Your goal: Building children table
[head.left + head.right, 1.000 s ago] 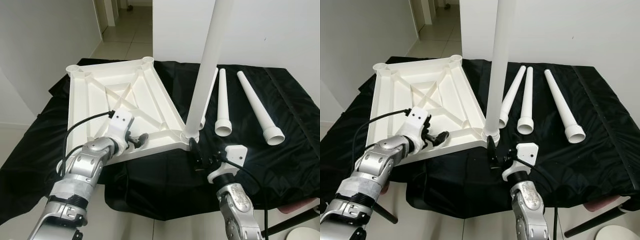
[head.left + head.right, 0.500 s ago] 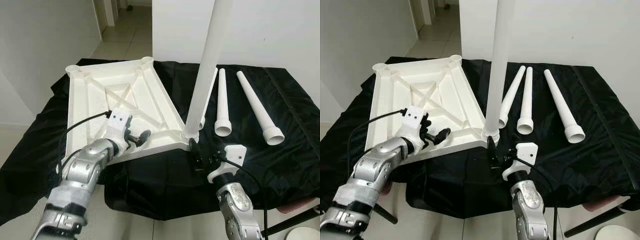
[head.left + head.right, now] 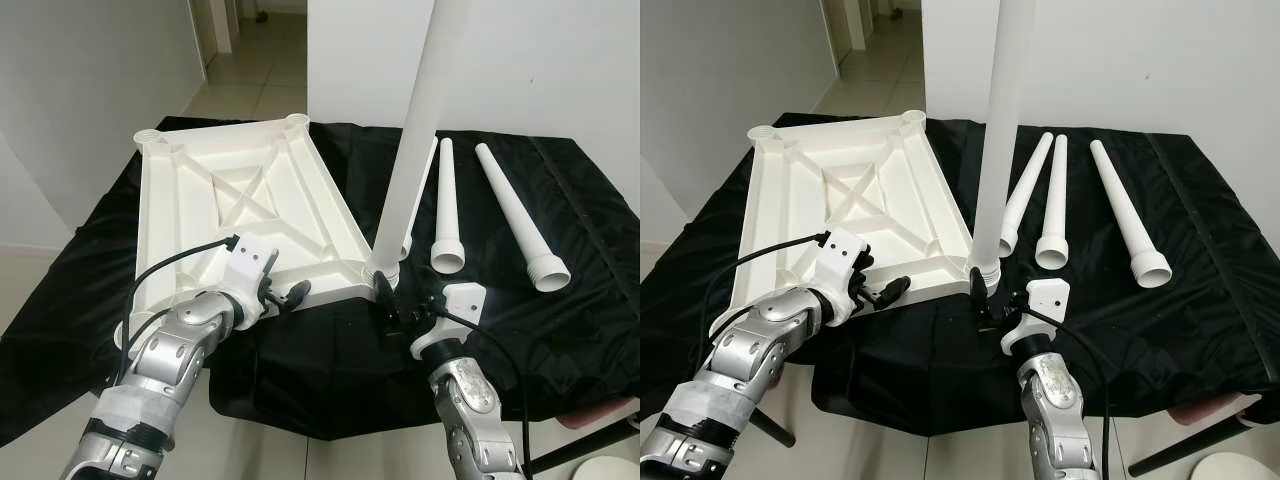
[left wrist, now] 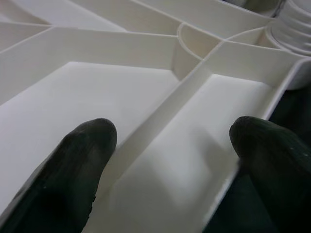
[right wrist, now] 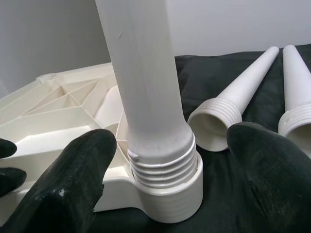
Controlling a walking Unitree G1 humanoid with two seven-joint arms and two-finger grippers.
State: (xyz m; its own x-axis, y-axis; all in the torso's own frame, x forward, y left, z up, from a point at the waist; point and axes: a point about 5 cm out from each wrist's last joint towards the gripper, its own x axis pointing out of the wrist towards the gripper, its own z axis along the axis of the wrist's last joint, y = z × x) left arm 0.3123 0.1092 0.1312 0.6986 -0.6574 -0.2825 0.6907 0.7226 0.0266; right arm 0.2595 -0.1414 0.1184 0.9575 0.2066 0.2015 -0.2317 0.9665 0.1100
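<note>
The white table top [image 3: 240, 190] lies upside down on a black cloth, ribs facing up. One white leg [image 3: 410, 150] stands upright in the socket at its near right corner. My left gripper [image 3: 288, 293] is open at the top's near edge, and in the left wrist view its fingers [image 4: 82, 165] straddle the front rim and a rib. My right gripper [image 3: 385, 300] is open at the foot of the upright leg. The right wrist view has its fingers [image 5: 82, 179] on either side of the leg's threaded base [image 5: 163, 167], not closed on it.
Three loose white legs [image 3: 445, 205] lie side by side on the black cloth [image 3: 560, 320] to the right of the upright one. A white wall stands behind, and a tiled hallway [image 3: 250, 60] opens at the back left. The cloth's near edge hangs over the floor.
My left gripper has slid from over the ribs toward the top's near rim. My right gripper has crept closer to the foot of the upright leg.
</note>
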